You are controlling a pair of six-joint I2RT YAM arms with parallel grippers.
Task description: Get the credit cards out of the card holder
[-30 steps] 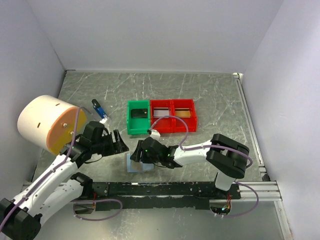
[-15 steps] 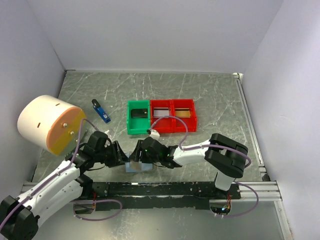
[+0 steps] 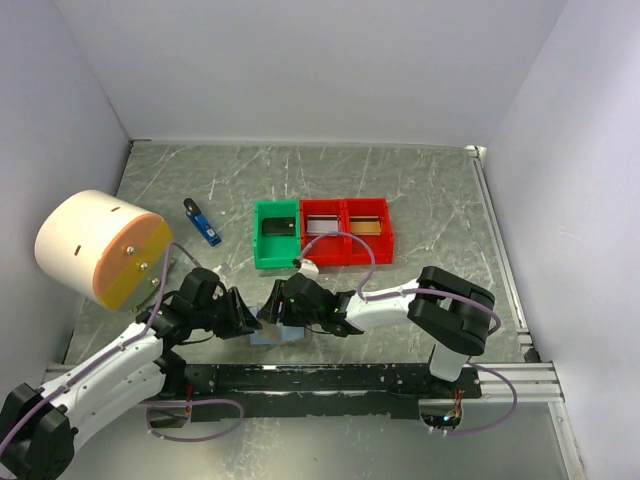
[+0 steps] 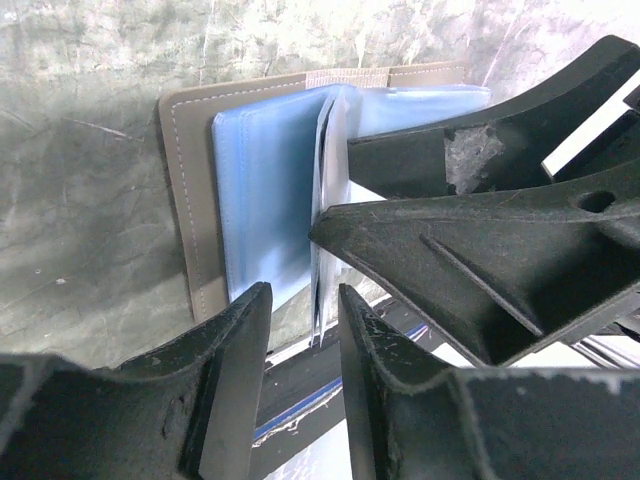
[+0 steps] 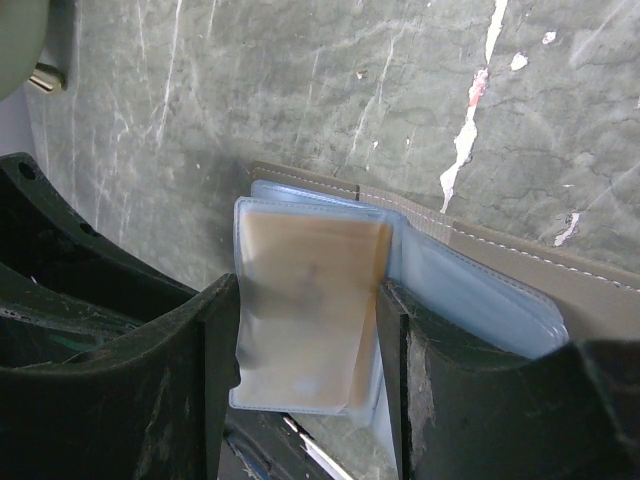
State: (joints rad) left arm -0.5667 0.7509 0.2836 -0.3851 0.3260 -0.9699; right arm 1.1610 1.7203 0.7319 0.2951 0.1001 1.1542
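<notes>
The left hand [image 3: 243,318] had swung down from beside the drum [image 3: 95,248] to the left edge of the card holder [image 3: 277,336], and its fingers had drawn in from wide to a narrow gap, with the upright edge of a clear sleeve standing loose between the tips. The card holder lay open near the front of the bench [image 3: 430,190], between both hands. The right hand [image 3: 272,314] clasped a sleeve leaf holding a tan card [image 5: 300,290] by its side edges.
</notes>
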